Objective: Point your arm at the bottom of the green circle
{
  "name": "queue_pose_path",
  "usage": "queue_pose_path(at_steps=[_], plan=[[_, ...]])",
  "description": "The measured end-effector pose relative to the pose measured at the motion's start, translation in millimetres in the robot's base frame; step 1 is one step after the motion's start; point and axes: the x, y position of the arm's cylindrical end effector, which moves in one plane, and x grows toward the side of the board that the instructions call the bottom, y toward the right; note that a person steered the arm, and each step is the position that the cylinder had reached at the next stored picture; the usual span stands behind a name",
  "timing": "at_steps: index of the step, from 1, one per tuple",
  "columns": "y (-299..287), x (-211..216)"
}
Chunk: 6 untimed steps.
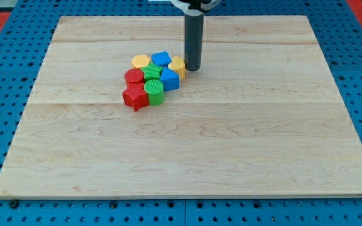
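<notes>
The green circle [155, 91], a ribbed green cylinder, stands at the bottom right of a tight cluster of blocks left of the board's centre. My tip [193, 68] is on the board at the cluster's upper right, just right of a yellow block [177, 65] and well above and to the right of the green circle. Around the green circle are a red star [134, 98] to its left, a green star [151, 72] above it, and a blue block [169, 80] to its upper right.
The cluster also holds a red cylinder [134, 77], a yellow hexagon [141, 61] and a blue block [161, 59] at its top. The wooden board [244, 144] lies on a blue perforated surface.
</notes>
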Motion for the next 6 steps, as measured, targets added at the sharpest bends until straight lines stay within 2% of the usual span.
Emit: queue_pose_path(at_steps=[4,5,6], plan=[[3,16],[51,80],[47,132]])
